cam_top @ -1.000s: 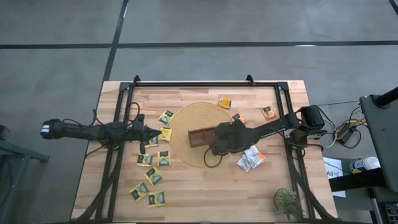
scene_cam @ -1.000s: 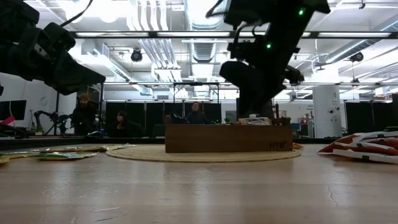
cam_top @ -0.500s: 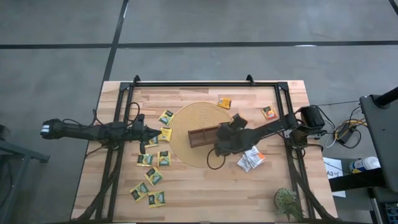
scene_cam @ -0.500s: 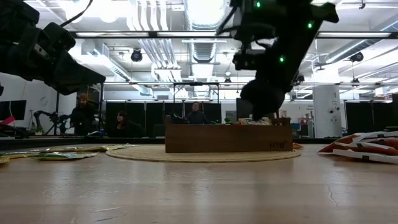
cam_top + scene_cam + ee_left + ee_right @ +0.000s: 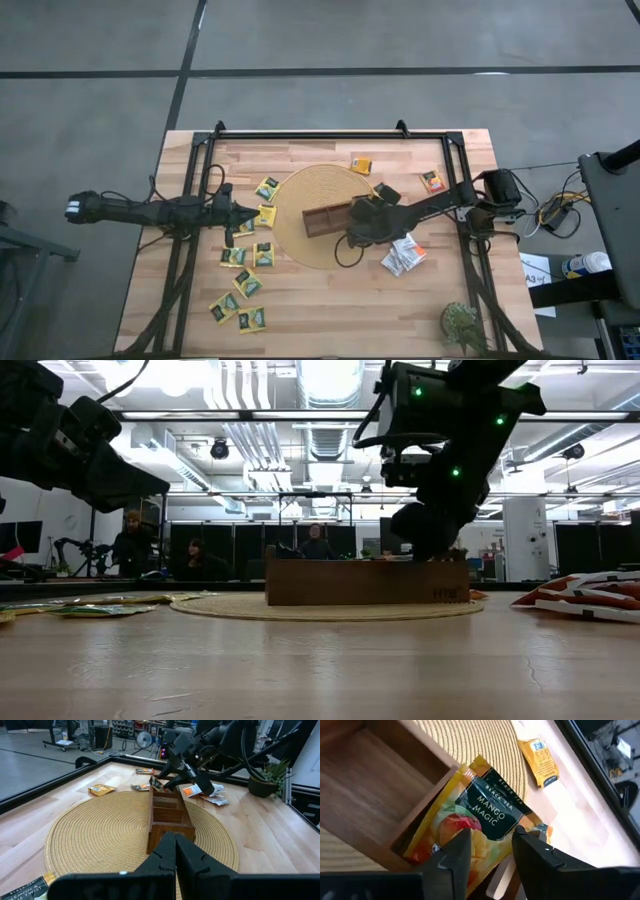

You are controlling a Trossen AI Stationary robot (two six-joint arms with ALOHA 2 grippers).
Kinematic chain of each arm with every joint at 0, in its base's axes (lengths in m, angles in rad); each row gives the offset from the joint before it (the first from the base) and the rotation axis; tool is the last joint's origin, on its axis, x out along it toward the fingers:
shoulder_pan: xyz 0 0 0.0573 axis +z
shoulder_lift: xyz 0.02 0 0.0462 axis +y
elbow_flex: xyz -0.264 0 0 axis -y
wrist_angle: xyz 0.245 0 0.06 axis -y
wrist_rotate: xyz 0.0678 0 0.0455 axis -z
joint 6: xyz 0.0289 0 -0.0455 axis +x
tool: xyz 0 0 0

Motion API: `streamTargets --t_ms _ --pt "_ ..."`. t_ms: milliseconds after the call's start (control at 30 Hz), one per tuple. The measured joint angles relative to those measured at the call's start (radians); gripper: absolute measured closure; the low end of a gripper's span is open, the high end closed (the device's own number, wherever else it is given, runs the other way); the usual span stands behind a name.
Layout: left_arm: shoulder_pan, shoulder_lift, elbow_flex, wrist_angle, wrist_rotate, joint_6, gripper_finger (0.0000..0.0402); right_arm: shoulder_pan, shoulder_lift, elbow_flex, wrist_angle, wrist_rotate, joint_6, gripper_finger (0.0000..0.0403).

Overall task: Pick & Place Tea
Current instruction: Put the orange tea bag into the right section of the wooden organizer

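Grey concrete floor w/ dark seams runs round the wooden table [image 5: 330, 310], and beyond its far edge the low view shows a lab w/ ceiling ducts and three people [image 5: 190, 558] seated at desks. Black frame rails [image 5: 330, 134] edge the tabletop. A round woven mat [image 5: 318, 182] sits mid-table, w/ the brown three-compartment wooden tray [image 5: 322, 218] on it.

Left arm [image 5: 150, 210] stretches in from the left, waiting over the left part of the table; left gripper [image 5: 175, 851] has its fingers pressed together, nothing between them, pointing toward the tray.

Right arm [image 5: 440, 203] reaches in from the right, its right gripper [image 5: 491, 849] over the tray's right end. Fingers [image 5: 456, 855] stand apart, one on each side of an orange mango tea packet [image 5: 470, 822] that lies tilted over the tray's end wall, partly in the end compartment, partly out over the mat. Can't tell if the pads actually touch it.

Rest of the tea: yellow-green packets [image 5: 247, 282] scattered on the left half, some at the mat's left edge, others nearer the near edge. An orange packet lies just past the mat's far edge, one more [image 5: 432, 181] further right. White-and-orange packets [image 5: 404, 254] piled just right of the gripper. Small green plant [image 5: 462, 325] at the near right corner.
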Motion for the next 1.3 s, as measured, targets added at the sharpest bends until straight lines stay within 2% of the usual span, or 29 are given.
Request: streamTargets --t_ms 167,367,533,633,733,900,1067,1200,1300 --pt "0.000 0.000 0.000 0.000 0.000 0.000 0.0402 0.001 -0.014 0.054 -0.021 -0.001 0.011 0.0274" --pt "0.000 0.000 0.000 0.000 0.000 0.000 0.0402 0.000 -0.052 0.138 -0.137 0.011 0.019 0.0289" --pt "0.000 0.000 0.000 0.000 0.000 0.000 0.0402 -0.005 -0.101 0.187 -0.235 0.085 0.046 0.0306" --pt "0.000 0.000 0.000 0.000 0.000 0.000 0.0402 -0.026 -0.137 0.215 -0.358 0.123 0.109 0.0315" --pt "0.000 0.000 0.000 0.000 0.000 0.000 0.0402 -0.080 -0.196 0.236 -0.476 0.135 0.241 0.0318" --pt "0.000 0.000 0.000 0.000 0.000 0.000 0.0402 -0.162 -0.287 0.199 -0.514 0.160 0.357 0.0306" --pt "0.000 0.000 0.000 0.000 0.000 0.000 0.0402 -0.194 -0.319 0.126 -0.510 0.164 0.460 0.0295" --pt "0.000 0.000 0.000 0.000 0.000 0.000 0.0402 -0.195 -0.314 0.099 -0.507 0.159 0.358 0.0289" --pt "0.000 0.000 0.000 0.000 0.000 0.000 0.0402 -0.196 -0.309 0.084 -0.499 0.118 0.322 0.0287"
